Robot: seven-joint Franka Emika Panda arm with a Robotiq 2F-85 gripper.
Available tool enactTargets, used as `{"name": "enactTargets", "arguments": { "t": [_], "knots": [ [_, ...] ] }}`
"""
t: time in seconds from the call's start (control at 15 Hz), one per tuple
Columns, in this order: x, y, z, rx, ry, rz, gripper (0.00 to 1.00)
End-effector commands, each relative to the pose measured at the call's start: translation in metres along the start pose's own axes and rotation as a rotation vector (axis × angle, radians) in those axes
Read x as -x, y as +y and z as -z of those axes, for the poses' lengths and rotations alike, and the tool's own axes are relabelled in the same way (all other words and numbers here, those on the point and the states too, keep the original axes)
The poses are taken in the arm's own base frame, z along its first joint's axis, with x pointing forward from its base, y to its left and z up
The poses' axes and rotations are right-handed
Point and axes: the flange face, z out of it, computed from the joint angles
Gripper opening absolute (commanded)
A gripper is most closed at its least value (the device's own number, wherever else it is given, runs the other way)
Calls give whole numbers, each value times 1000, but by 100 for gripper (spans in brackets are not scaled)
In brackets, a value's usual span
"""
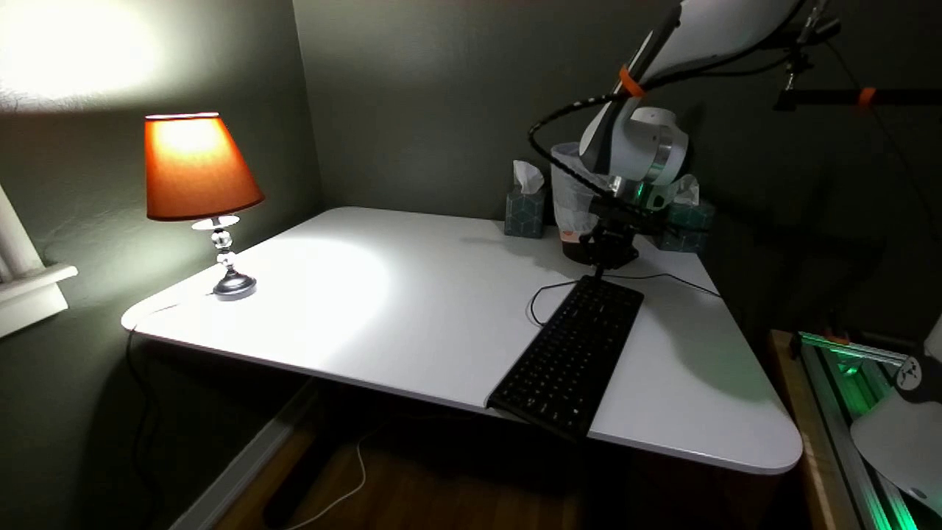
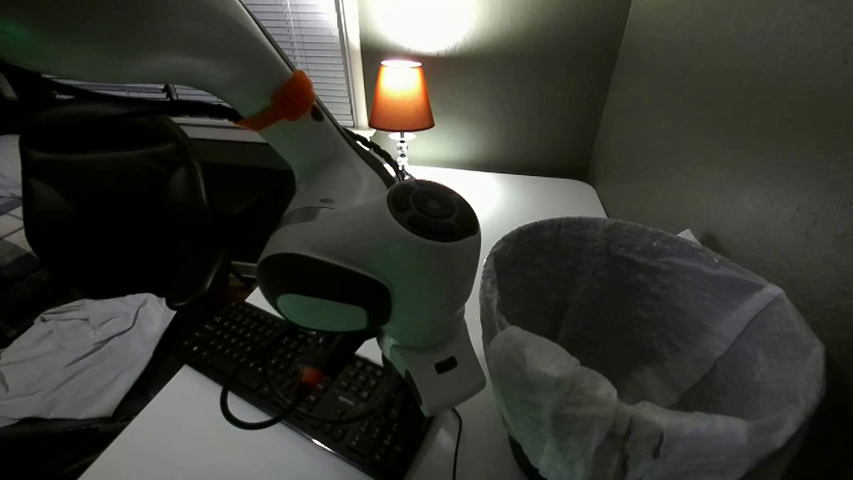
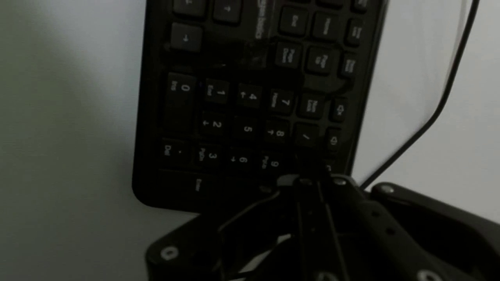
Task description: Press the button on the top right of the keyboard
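The long black keyboard (image 1: 570, 357) lies on the white table in both exterior views (image 2: 233, 340), its near end over the table edge in an exterior view. In the wrist view its number-pad end (image 3: 238, 128) fills the middle. My gripper (image 1: 599, 271) is shut, its fingertips together over the keyboard's far end. In the wrist view the dark fingertips (image 3: 310, 162) are above the number pad's top right corner, near the slash key and the small speaker keys. They hide the corner keys there. I cannot tell whether they touch a key.
A lined trash bin (image 1: 574, 199) stands close behind the gripper, between two tissue boxes (image 1: 525, 210) (image 1: 686, 221). The thin keyboard cable (image 3: 441, 105) runs over the table (image 1: 412, 294). A lit orange lamp (image 1: 199, 169) stands at the table's far side.
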Motion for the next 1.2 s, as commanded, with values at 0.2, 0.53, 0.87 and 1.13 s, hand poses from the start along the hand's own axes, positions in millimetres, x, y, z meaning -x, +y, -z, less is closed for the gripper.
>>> {"name": "enactTargets", "arguments": {
  "t": [0.2, 0.53, 0.87, 1.13],
  "knots": [
    [-2, -6, -11, 3, -19, -5, 0],
    [-5, -5, -12, 6, -18, -15, 0],
    [-8, -6, -14, 8, -23, -17, 0],
    [-8, -7, -15, 9, -22, -17, 0]
  ]
}}
